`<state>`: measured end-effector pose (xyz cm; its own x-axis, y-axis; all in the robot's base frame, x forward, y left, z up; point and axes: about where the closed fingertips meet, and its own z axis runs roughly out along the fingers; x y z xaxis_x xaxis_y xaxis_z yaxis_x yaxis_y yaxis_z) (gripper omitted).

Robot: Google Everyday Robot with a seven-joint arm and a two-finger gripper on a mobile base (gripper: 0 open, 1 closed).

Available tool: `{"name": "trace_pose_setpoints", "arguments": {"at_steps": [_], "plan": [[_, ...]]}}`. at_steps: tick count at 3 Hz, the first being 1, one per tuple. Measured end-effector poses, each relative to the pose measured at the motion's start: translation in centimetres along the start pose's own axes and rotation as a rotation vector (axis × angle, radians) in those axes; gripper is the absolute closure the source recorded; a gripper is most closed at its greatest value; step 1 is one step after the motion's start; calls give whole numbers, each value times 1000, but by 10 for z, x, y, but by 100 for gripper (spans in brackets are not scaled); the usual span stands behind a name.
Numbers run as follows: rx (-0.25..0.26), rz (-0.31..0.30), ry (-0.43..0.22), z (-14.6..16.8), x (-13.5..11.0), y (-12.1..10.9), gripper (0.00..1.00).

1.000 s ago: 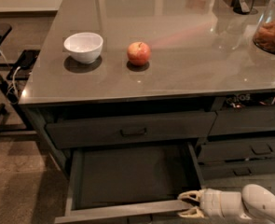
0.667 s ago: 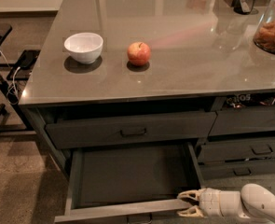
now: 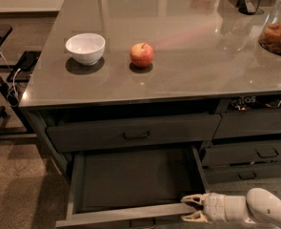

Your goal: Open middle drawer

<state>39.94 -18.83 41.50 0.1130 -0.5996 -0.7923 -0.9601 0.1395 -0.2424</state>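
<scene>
One middle drawer (image 3: 130, 180) stood pulled well out below the counter (image 3: 192, 66) | your claw (image 3: 190, 209) sat at its front's right end (low in view) | fingers (image 3: 191, 199) spread apart, released.

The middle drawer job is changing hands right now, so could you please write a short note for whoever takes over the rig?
Gripper: low down, at the right end of the middle drawer's front panel.
Middle drawer: pulled well out, its dark tray in full view, nothing visible in it.
Drawer above: closed.
Countertop: white bowl and apple, apart from each other.
Done: the drawer looks open.
Left: probably only backing the arm away from the front panel.
</scene>
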Motion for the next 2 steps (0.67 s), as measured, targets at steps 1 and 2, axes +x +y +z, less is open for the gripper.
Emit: {"name": "trace_pose_setpoints", "arguments": {"at_steps": [1, 2], "plan": [[0, 0, 0, 0, 0, 0, 12], [0, 0, 0, 0, 0, 0, 0]]}}
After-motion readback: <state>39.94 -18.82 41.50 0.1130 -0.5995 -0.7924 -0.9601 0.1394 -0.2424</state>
